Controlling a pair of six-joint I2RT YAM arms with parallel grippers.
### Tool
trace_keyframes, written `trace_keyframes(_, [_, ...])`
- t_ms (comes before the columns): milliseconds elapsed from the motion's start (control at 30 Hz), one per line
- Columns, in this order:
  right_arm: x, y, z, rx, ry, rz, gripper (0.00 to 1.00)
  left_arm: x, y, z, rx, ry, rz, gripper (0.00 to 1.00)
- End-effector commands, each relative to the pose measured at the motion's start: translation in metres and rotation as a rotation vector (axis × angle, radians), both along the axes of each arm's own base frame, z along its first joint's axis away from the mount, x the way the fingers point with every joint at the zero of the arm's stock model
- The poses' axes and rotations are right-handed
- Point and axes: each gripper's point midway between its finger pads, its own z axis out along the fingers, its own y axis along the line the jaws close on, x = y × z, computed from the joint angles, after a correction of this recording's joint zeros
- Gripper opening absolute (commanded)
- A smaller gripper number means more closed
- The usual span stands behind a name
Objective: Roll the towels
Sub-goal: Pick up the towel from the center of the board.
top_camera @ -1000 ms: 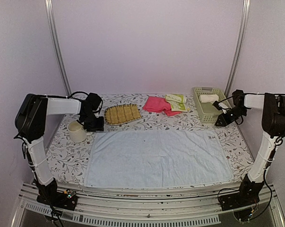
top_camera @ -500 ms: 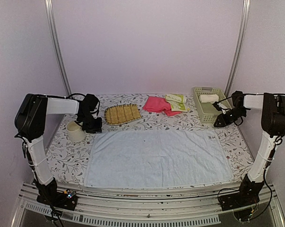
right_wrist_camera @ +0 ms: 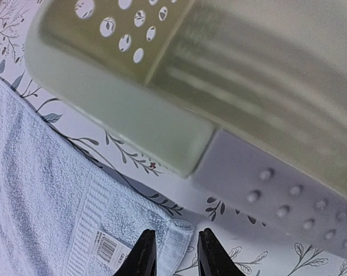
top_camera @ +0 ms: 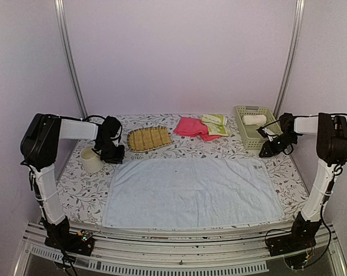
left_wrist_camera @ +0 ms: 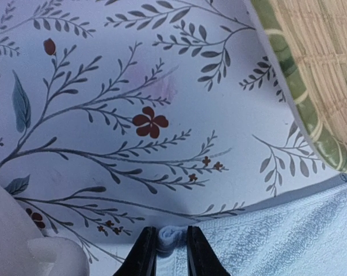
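Observation:
A long light blue towel (top_camera: 190,190) lies spread flat across the near table, with a printed label (right_wrist_camera: 107,247) at its far right corner. My left gripper (top_camera: 115,157) is at its far left corner, and in the left wrist view (left_wrist_camera: 172,253) it is closing on the curled corner (left_wrist_camera: 168,237). My right gripper (top_camera: 266,153) is at the far right corner, and in the right wrist view (right_wrist_camera: 176,253) it is open with the flat corner (right_wrist_camera: 173,230) between its fingers. A pink towel (top_camera: 190,127) and a yellow-green towel (top_camera: 215,124) lie at the back.
A tan slatted mat (top_camera: 149,138) lies at the back left, close to my left gripper (left_wrist_camera: 323,69). A cream cup (top_camera: 91,160) stands left of it. A green lattice basket (top_camera: 251,137) holding a rolled white towel (top_camera: 254,119) stands just beyond my right gripper.
My left gripper has moved slightly down onto the towel's far left corner. My right gripper has shifted slightly left and down onto the far right corner.

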Motion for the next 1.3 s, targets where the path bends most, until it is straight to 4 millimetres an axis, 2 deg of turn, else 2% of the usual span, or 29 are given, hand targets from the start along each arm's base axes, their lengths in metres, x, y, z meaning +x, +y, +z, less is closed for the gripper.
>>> trace_keyframes(0, [0.0, -0.001, -0.013, -0.044, 0.01, -0.013, 0.28, -0.014, 0.004, -0.018, 0.008, 0.064, -0.002, 0.17])
trace_keyframes(700, [-0.006, -0.001, -0.039, -0.119, 0.043, 0.002, 0.26, -0.014, -0.001, -0.016, -0.009, 0.056, -0.016, 0.02])
trace_keyframes(900, [-0.008, -0.002, -0.046, -0.136, 0.057, 0.009, 0.2, -0.014, -0.002, -0.016, -0.014, 0.057, -0.022, 0.0])
trace_keyframes(1000, [-0.007, -0.002, -0.042, -0.139, 0.046, 0.008, 0.1, -0.014, -0.002, -0.016, -0.013, 0.054, -0.023, 0.0])
trace_keyframes(1133, [-0.002, -0.005, -0.027, -0.157, 0.002, 0.004, 0.05, -0.013, -0.002, -0.013, -0.016, 0.041, -0.023, 0.0])
trace_keyframes(1267, [0.004, -0.01, -0.007, -0.166, -0.052, -0.004, 0.04, -0.007, -0.003, 0.009, -0.034, -0.031, -0.023, 0.0])
